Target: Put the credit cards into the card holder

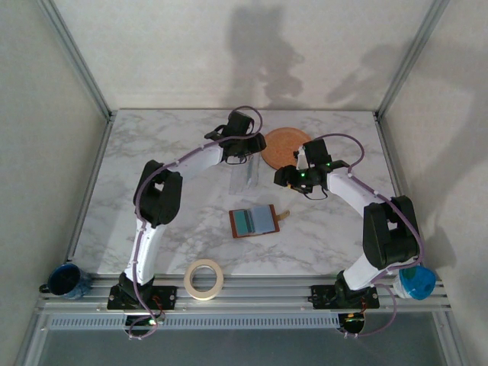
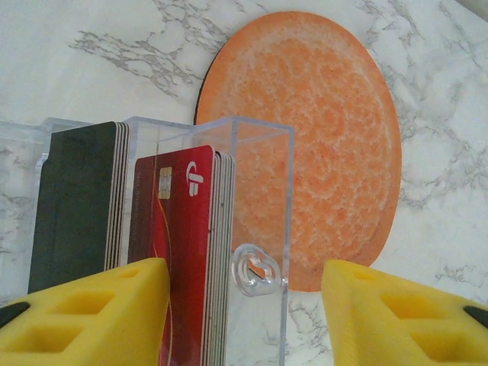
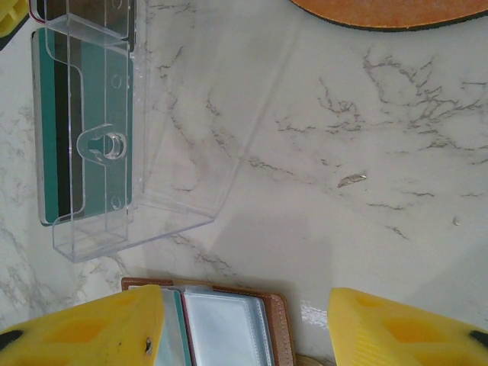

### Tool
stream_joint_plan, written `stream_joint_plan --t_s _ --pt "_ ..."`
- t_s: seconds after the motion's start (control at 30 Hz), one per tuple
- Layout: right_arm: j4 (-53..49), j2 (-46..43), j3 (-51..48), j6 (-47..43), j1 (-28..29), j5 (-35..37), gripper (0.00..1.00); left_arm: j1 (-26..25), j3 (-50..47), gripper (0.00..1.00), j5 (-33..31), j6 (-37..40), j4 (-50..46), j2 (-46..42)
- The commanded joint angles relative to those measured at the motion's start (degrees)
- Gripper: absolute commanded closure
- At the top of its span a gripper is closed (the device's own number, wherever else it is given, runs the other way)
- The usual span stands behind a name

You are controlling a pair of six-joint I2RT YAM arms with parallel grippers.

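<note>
Left wrist view: the credit cards (image 2: 183, 244) stand packed face to face in one bay of a clear case (image 2: 263, 152). The front one is red, and a dark stack (image 2: 76, 206) fills the bay to its left. Their long axis runs up the frame, straight away from the left gripper (image 2: 244, 313). That claw is spread wide and carries nothing. The red stack sits left of its midline, close against the left finger (image 2: 91, 313), and the case's empty end lies between the fingers. We cannot tell whether that finger touches the case. The orange plate (image 2: 305, 145) lies flat just beyond.

Right wrist view: the right gripper (image 3: 244, 305) is also wide open and empty. The card holder (image 3: 229, 324) lies open on the marble table (image 3: 366, 152) at the bottom edge of the view, partly behind the left finger, with see-through pockets facing up. The case sits up and to the left of this claw, a teal card (image 3: 49, 137) showing through its wall.

Top external view: the holder lies flat at table centre, nearer the arm bases than the case. One leaf shows teal and the other pale blue-grey; whether those are cards or bare pockets we cannot tell.

Judgement: the left arm is nearer the cards and the right arm nearer the holder. A pinch on the red stack needs the left claw shifted left and closed across the stack's thin dimension. The cards then travel toward the bases.
</note>
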Motion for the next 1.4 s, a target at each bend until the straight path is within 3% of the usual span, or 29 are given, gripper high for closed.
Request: stream_joint_plan --t_s 0.0,0.23,0.73,0.97,1.37 --pt "-0.79 0.76 1.03 -0.84 -0.33 -0.28 0.41 0.02 1.61 0.48 2.40 -0.70 1.26 0.84" --pt "-0.84 0.59 1.03 -0.86 -0.38 -0.15 0.41 -0.13 1.02 0.62 2.83 -0.44 2.35 -0.50" --pt "-0.83 0.67 1.03 -0.90 -0.33 -0.26 0.40 -0.17 0.42 0.73 1.92 0.09 2.25 -2.32" --pt "-0.76 0.85 1.12 -0.93 -0.33 -0.45 0.41 -0.17 0.35 0.83 1.40 0.62 1.71 -2.67" --pt "-0.72 1.11 1.21 -0.83 -0.35 -0.57 0.41 -0.14 0.44 0.90 -0.94 1.74 0.16 -3.81"
